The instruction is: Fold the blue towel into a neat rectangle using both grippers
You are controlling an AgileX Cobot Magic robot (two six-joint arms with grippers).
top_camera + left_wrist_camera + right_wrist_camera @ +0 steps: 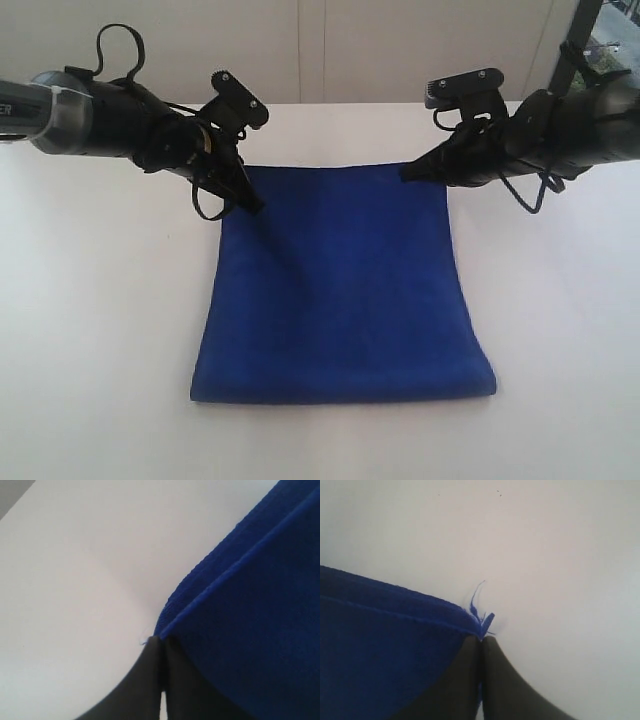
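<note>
The blue towel [345, 290] lies folded double on the white table, its fold toward the near edge and its two far corners pinched. My left gripper [252, 205] is shut on the far left corner, where two stacked hems [235, 570] run away from the jaws in the left wrist view [162, 641]. My right gripper [408, 174] is shut on the far right corner; the right wrist view shows its jaws [481, 639] closed on the hem with frayed blue threads [482, 612] sticking out. The towel [385, 645] fills one side of that view.
White table [100, 330] spreads on all sides of the towel. A pale wall [330, 45] runs behind the table's far edge. A dark frame [590, 30] stands at the far right behind my right arm.
</note>
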